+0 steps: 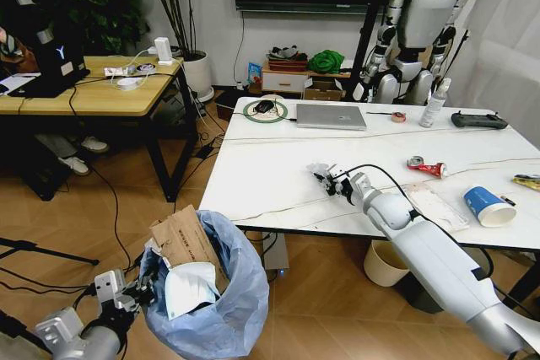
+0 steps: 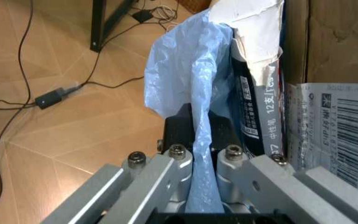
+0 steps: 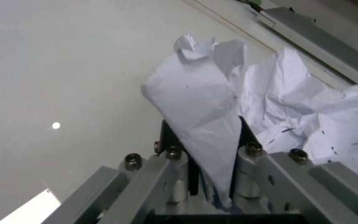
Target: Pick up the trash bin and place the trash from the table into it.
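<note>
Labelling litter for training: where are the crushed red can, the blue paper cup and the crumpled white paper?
crushed red can (image 1: 429, 167), head view, its red body.
blue paper cup (image 1: 484, 202), head view, its side.
crumpled white paper (image 3: 204, 112), right wrist view, its front fold.

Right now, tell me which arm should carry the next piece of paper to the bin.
Right. The right gripper already pinches crumpled paper on the table; the left gripper is clamped on the bin bag.
</note>
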